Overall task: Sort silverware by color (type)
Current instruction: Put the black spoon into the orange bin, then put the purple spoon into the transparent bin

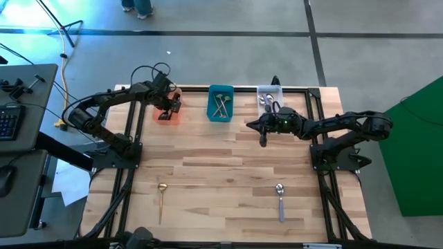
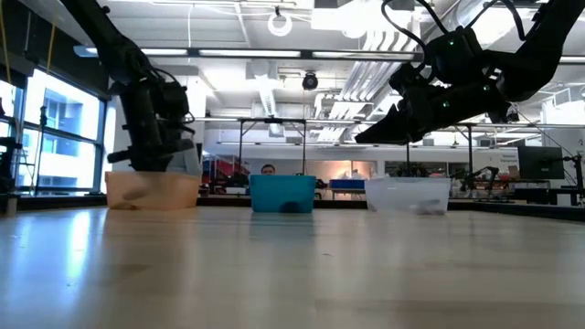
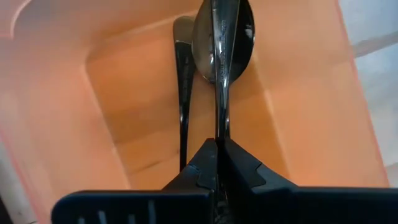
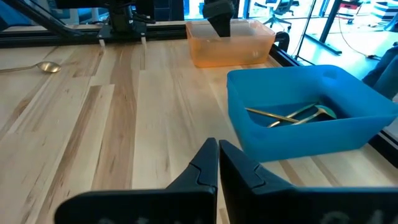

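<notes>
**Dark spoon over the orange bin, 2 spoons left on the bench**

Your left hand is clamped on the handle of a dark spoon and hangs inside the orange bin, at 11 o'clock on the bench. Another dark spoon already lies in that bin. If you let go from this height, the spoon may bounce or come to rest leaning on the bin wall; lifting before the fingers part would drag it back out.

Your right hand is closed on nothing, hovering above the bench just in front of the clear bin, to the right of the teal bin, which holds gold spoons. The clear bin sits at 1 o'clock.

Still unsorted: a gold spoon at 7 o'clock and a lavender-handled spoon at 5 o'clock. Nothing blocks either.
</notes>
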### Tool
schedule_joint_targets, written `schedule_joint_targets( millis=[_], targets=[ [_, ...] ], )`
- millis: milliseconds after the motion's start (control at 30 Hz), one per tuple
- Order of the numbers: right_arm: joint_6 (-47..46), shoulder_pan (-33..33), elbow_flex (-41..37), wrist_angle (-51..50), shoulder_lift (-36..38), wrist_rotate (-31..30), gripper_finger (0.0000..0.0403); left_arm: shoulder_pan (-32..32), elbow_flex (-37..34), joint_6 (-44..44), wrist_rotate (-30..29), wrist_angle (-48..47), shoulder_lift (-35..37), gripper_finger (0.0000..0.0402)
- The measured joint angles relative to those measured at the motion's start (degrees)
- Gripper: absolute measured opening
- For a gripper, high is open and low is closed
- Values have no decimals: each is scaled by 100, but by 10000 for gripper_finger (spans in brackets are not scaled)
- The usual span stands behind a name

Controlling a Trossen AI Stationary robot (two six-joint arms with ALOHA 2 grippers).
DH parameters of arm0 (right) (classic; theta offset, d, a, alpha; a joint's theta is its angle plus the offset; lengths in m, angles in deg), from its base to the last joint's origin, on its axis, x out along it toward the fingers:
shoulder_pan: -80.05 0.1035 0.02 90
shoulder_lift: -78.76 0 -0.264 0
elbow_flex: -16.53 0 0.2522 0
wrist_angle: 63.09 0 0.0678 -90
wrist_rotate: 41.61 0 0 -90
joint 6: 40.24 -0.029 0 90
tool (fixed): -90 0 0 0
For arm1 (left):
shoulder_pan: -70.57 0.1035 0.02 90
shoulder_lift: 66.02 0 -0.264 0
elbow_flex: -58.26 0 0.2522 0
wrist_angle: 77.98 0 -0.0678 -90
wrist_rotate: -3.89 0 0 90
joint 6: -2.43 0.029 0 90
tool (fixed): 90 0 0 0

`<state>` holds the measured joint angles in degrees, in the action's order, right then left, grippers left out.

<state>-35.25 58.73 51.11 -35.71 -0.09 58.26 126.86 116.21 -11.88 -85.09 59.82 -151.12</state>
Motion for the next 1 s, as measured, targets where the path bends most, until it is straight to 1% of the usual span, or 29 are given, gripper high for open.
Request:
schedule_joint_targets(
  millis=[133, 367, 467, 533, 667, 800, 867, 1000],
  targets=[
    [27, 0, 0, 0, 0, -5, 0, 0, 0, 20, -17, 130, 0, 17],
    [-164, 0, 0, -26, 0, -17, 0, 0, 0, 396, -26, 144, 25, 84],
    [-256, 0, 0, -26, 0, -69, 0, -64, 0, 573, -68, 117, 159, 110],
    [-258, 0, 0, -26, 0, -147, 0, -144, 0, 602, -248, 124, 363, 117],
    [-352, 0, 0, -26, 0, -370, 0, -445, 0, 697, -589, 171, 912, 113],
    [-764, 87, 2, -97, 4, -506, 0, -974, -166, 628, -604, 646, 1621, 87],
    [-896, 228, 2, -274, 4, -802, 0, -1315, -409, 597, -569, 1173, 1991, 72],
    [-949, 615, 40, -873, 4, -1861, 0, -2061, -1093, 620, -461, 2659, 2637, 46]
  ],
)
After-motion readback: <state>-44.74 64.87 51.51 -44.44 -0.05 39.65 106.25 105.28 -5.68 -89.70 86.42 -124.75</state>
